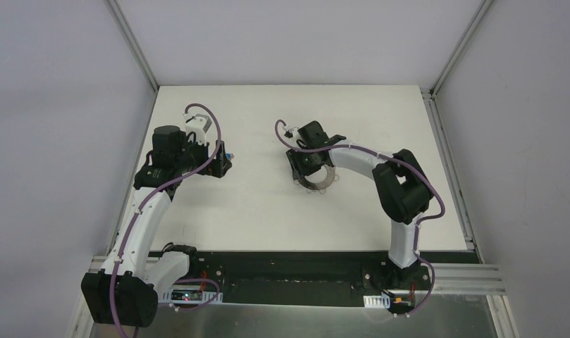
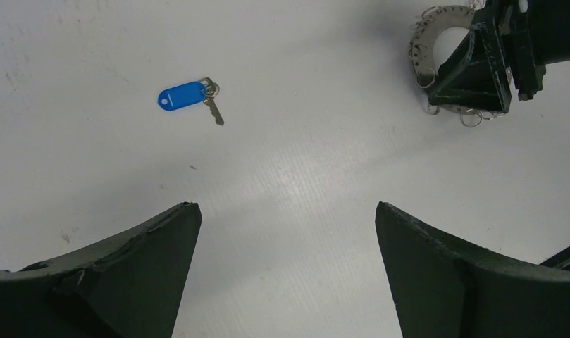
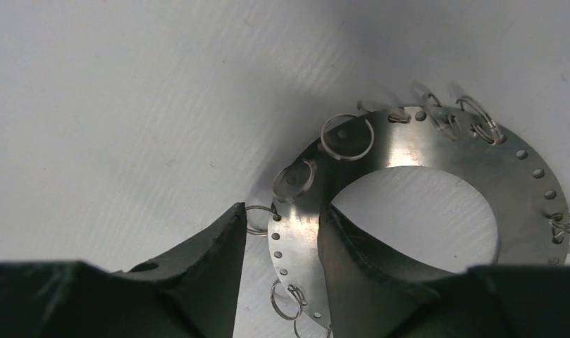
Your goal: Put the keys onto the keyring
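The keyring (image 3: pixel 507 183) is straddled by the right gripper (image 3: pixel 282 225): one finger is set outside the rim and the other inside the hole, with the flat band between them. The jaws are held partly apart, and a sliver of table (image 1: pixel 268 225) is seen between the outer finger and the rim, so nothing is clamped. Left of the keyring, the left gripper (image 2: pixel 287 208) is spread wide and empty. One blue-tagged key (image 2: pixel 190 96) is laid flat between that gripper and the keyring, well apart from the keyring, with bare table all around. One keyring and one key are counted.
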Controlling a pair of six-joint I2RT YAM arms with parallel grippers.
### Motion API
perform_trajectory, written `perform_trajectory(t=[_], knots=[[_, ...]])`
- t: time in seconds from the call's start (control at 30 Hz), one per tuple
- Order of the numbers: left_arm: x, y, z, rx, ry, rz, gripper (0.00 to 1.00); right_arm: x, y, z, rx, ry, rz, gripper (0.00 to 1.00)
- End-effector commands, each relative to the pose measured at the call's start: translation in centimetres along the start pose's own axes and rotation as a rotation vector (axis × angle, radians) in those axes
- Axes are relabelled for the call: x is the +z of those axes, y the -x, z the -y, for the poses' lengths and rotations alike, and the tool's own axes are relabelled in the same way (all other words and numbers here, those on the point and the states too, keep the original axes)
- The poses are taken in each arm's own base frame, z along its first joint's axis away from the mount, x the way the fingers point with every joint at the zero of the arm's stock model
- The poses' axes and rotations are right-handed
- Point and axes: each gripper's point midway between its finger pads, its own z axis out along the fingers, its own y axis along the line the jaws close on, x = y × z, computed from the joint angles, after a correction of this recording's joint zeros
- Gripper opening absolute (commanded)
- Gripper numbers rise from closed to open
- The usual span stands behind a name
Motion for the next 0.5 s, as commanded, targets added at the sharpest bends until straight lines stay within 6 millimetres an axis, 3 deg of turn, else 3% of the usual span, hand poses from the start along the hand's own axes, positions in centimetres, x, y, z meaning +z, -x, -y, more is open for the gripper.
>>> perform_trajectory(t=[0.0,0.47], knots=[[-0.3,0.8,0.3,0.032,-0.015,0.037,1.0,-0.2,1.6,-0.4,0.061,0.0,0.02,0.44],[-0.2,0.7,0.4,0.032,-0.018,0.038,1.0,-0.3,2.9,-0.7,0.068,0.014,0.037,0.37]])
